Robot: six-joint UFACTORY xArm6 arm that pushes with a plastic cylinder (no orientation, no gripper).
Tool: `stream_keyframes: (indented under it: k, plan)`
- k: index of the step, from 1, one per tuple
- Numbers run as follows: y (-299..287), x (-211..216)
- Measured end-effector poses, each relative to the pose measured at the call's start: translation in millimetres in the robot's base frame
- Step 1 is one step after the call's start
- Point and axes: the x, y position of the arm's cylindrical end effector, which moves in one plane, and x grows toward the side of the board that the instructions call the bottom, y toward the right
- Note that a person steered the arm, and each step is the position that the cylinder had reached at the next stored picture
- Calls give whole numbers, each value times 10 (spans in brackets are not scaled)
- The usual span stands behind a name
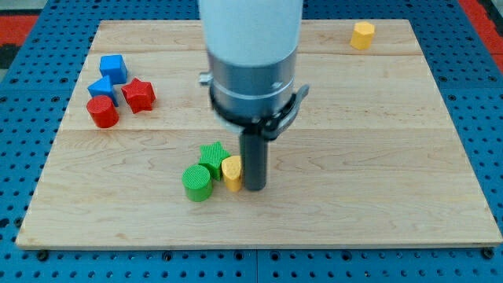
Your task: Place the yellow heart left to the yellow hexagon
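My tip (255, 187) touches the yellow heart's (231, 172) right side; the yellow hexagon (362, 35) sits far upper-right; I have no gripper.

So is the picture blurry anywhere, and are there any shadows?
In the camera view, the wooden board and the blocks look sharp under soft, even light; the big white arm housing at the view's top looks slightly soft. My tip casts only a faint shadow beside the yellow heart. No glare shows.
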Motion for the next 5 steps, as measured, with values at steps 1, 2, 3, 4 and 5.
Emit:
stream_keyframes:
  k: [1, 2, 3, 4, 5]
  plan:
    - [232, 289]
    - [-64, 457]
    - [-647, 507]
    - [-763, 263]
    - [-534, 200]
